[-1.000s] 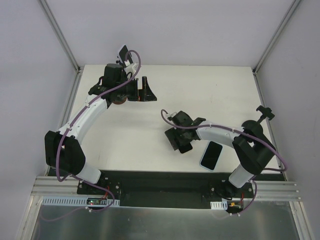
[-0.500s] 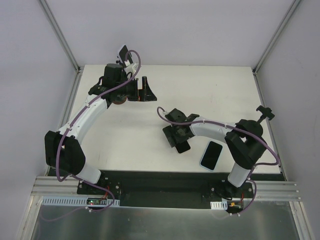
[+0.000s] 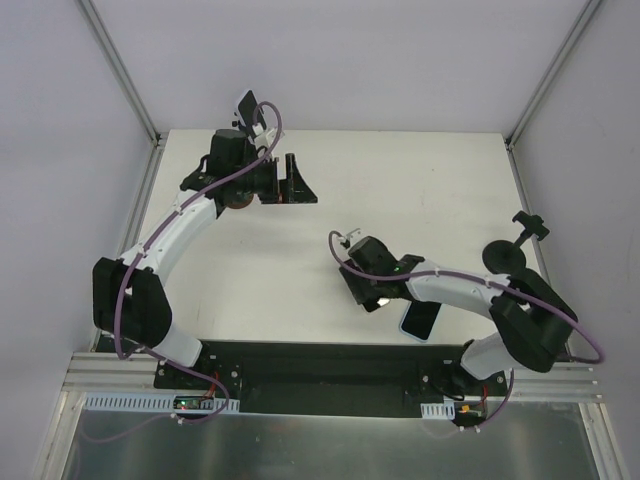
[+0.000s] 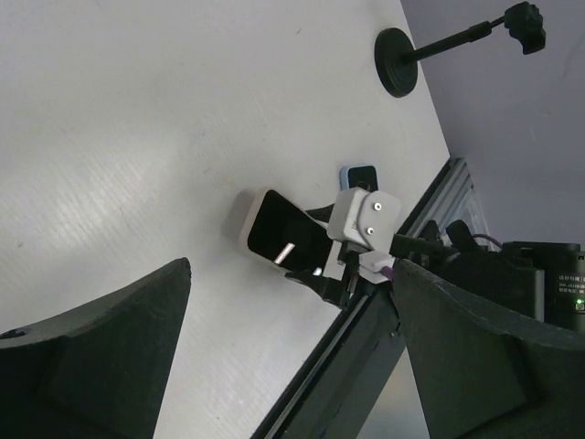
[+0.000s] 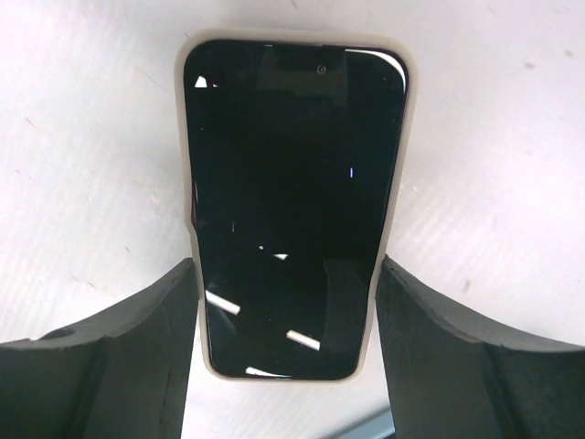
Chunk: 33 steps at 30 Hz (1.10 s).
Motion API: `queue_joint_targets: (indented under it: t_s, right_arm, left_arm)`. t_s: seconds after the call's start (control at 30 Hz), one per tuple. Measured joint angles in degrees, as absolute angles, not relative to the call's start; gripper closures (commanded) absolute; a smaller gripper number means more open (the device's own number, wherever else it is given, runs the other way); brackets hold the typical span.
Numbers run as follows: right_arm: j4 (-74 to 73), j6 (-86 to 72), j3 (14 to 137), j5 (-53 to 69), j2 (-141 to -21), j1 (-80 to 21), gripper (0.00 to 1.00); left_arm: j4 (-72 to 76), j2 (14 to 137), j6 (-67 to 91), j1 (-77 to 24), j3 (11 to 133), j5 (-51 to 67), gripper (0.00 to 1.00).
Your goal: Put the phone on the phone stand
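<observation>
The right tool (image 5: 285,283) is standing partly closed, its two fingers (image 5: 101,352) flanking the near end of the phone (image 5: 292,183) and pinching it. The phone is lying flat on the worktop (image 5: 82,110), screen up, directly under the tool and in line with it. I think the grasp has just been made. The tool should be gripping the long edges of the case nearer the middle, so it is not pivoting when lifted. A second phone (image 3: 421,322) is lying just beside the tool. The phone stand (image 3: 505,256) is waiting well apart, to the right. The left tool (image 3: 296,183) is hovering far off, spread and empty.
</observation>
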<state>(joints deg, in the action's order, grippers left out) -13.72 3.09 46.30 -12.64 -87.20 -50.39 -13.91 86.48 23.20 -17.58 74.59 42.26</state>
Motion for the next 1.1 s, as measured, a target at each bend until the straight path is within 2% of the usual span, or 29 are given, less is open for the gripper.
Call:
queue_joint_targets:
  t_s: [0.13,0.27,0.4,0.57,0.7,0.9,1.1]
  right_arm:
    - [-9.8,5.0,39.3,-14.8,-79.2,-50.4,0.99]
    - [-6.5,7.4,34.1,-15.2,-70.9,-49.9,0.99]
    - [-4.9,9.5,31.7,-13.3,-63.6,-48.6,1.00]
    - [-4.0,11.1,29.1,-11.0,-53.7,-46.8,1.00]
    - [-4.2,12.4,29.0,-9.0,-51.0,-46.0,1.00]
    - [-6.6,13.8,29.0,-4.8,-51.5,-46.0,0.99]
    - [-7.0,14.1,29.1,-1.1,-51.6,-46.0,0.99]
  left_arm:
    - [-11.7,89.2,25.1,-18.1,74.1,45.2,0.14]
    - [-9.8,93.8,26.7,-21.5,74.1,49.3,0.07]
    - [-9.1,98.3,27.0,-26.3,74.1,53.9,0.08]
    - [-8.8,101.0,27.1,-30.0,74.1,57.3,0.16]
    - [-8.8,102.3,27.0,-32.9,74.5,59.4,0.20]
    - [-7.9,105.9,27.1,-37.4,75.9,61.8,0.37]
    - [-7.9,107.5,27.6,-37.3,75.9,62.1,0.52]
